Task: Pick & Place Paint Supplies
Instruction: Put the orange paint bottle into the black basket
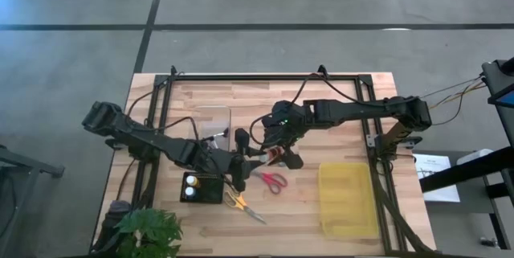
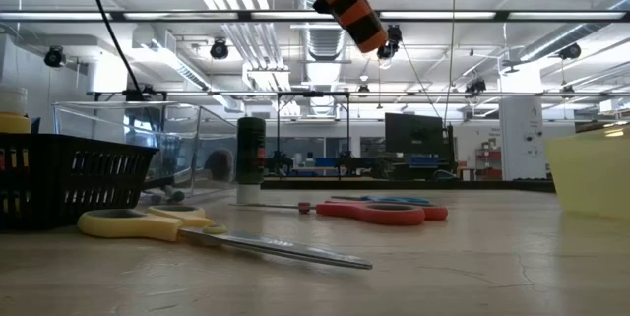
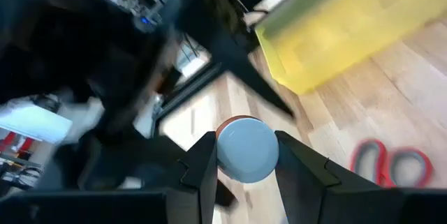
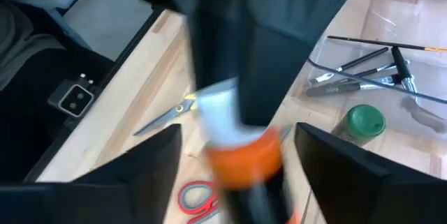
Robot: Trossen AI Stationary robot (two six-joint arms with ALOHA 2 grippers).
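A small orange bottle [image 2: 354,16] with a pale round cap [image 3: 246,151] hangs tilted high above the table's middle. My left gripper [image 1: 250,160] reaches in from the left and is shut on it. My right gripper [image 4: 241,168] comes from the right and is open, one finger on each side of the bottle's orange part [image 4: 244,158], apart from it. On the table lie red scissors [image 1: 273,182] and yellow scissors [image 1: 241,203]. A green pot [image 4: 365,121] stands beside a clear tray [image 1: 210,121] of thin brushes. My left gripper pinches the bottle's pale cap end [image 3: 246,151] between its two fingers [image 3: 202,165], one on each rounded side. The bottle runs on from the fingertips in line with the fingers. It is lifted clear of the table and tilted.
A black square tray [image 1: 201,187] holding small pots stands left of the yellow scissors. A yellow bin [image 1: 347,198] sits at the near right. A dark upright bottle [image 2: 250,158] stands mid-table. A leafy plant [image 1: 144,234] is at the near left corner.
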